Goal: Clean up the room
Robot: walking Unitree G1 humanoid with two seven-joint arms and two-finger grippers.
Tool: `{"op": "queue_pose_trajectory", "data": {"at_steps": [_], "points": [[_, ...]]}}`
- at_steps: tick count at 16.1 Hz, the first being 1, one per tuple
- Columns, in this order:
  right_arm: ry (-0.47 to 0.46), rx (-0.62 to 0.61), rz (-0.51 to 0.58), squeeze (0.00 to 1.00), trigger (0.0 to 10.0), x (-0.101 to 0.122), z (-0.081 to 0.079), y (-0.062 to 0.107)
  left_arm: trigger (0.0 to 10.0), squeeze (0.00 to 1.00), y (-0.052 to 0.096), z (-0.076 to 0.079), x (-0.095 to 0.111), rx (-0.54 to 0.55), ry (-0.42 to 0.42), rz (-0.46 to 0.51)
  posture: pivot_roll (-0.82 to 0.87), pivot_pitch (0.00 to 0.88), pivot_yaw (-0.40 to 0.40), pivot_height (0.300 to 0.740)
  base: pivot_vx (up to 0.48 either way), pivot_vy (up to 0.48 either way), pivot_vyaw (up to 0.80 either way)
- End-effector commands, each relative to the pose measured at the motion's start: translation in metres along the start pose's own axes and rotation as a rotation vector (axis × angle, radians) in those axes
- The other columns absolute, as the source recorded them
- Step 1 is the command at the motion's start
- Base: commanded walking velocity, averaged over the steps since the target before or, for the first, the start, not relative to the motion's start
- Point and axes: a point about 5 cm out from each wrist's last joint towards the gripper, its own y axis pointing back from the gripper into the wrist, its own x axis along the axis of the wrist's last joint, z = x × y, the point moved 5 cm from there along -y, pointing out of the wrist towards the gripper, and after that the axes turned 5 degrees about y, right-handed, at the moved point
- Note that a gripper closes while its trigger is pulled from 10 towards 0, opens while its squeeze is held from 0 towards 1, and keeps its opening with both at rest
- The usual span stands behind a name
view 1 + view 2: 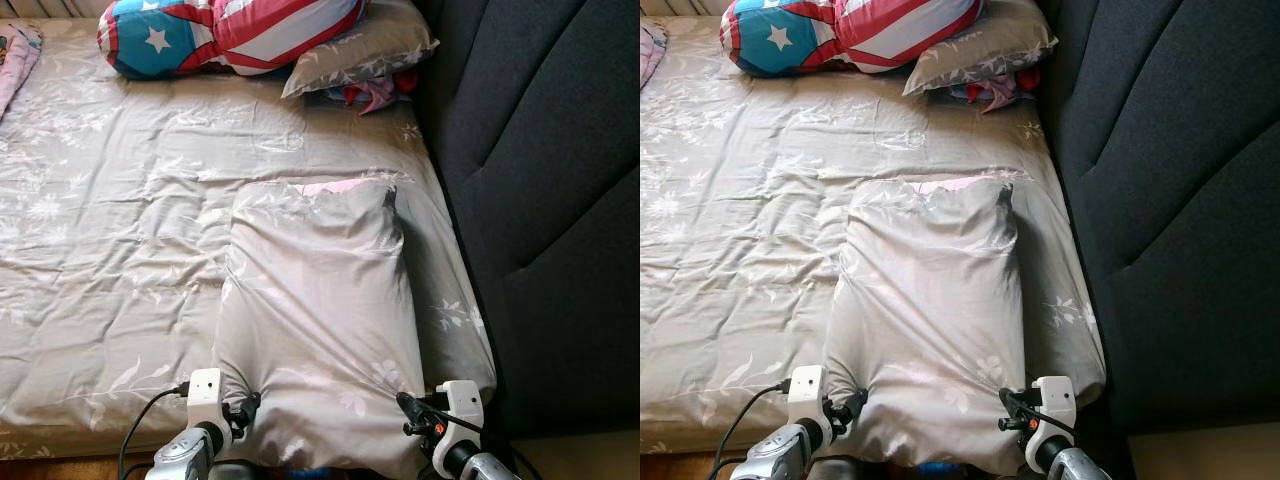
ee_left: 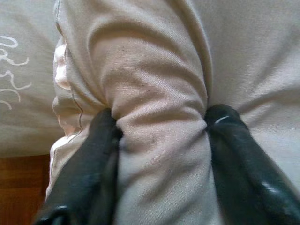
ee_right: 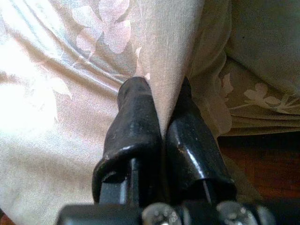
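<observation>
A grey floral pillow (image 1: 315, 320) lies lengthwise on the bed (image 1: 110, 230), its near end hanging past the bed's front edge. My left gripper (image 1: 248, 408) is shut on the pillow's near left corner, with a thick fold of cloth (image 2: 159, 154) bunched between its fingers (image 2: 89, 173). At the near right corner my right gripper (image 1: 408, 408) is shut on a thin pinch of the pillowcase (image 3: 161, 89). A pink inner pillow (image 1: 330, 187) peeks from the far open end.
A dark upholstered headboard (image 1: 540, 170) runs along the bed's right side. At the far end lie a stars-and-stripes cushion (image 1: 215, 35) and another grey pillow (image 1: 365, 50) over some red and purple cloth. Wooden floor (image 2: 21, 187) shows below the bed edge.
</observation>
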Motion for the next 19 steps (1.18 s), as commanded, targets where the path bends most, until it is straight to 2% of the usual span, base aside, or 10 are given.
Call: {"op": "queue_pose_trajectory", "data": {"at_steps": [1, 13, 18, 19], "points": [[-0.029, 0.002, -0.087, 0.00, 0.0, -0.027, 0.000, 0.009, 0.0, 0.00, 0.013, 0.014, -0.072, -0.045, 0.057, -0.238, -0.17, 0.263, -0.106, 0.657, 0.000, 0.000, 0.00], [-0.037, 0.002, -0.080, 0.00, 0.0, -0.026, -0.002, 0.000, 0.0, 0.00, 0.005, 0.022, -0.048, -0.085, 0.094, -0.154, -0.15, 0.245, -0.098, 0.657, 0.000, 0.000, 0.00], [-0.037, -0.002, -0.071, 0.00, 0.0, -0.022, -0.002, -0.008, 0.0, 0.00, 0.000, 0.026, -0.028, -0.113, 0.096, -0.088, -0.12, 0.222, -0.086, 0.657, 0.000, 0.000, 0.00], [-0.032, -0.012, -0.055, 0.00, 0.0, -0.017, 0.000, -0.012, 0.0, 0.00, -0.003, 0.027, -0.018, -0.118, 0.088, -0.056, -0.11, 0.208, -0.081, 0.657, 0.000, 0.000, 0.00]]}}
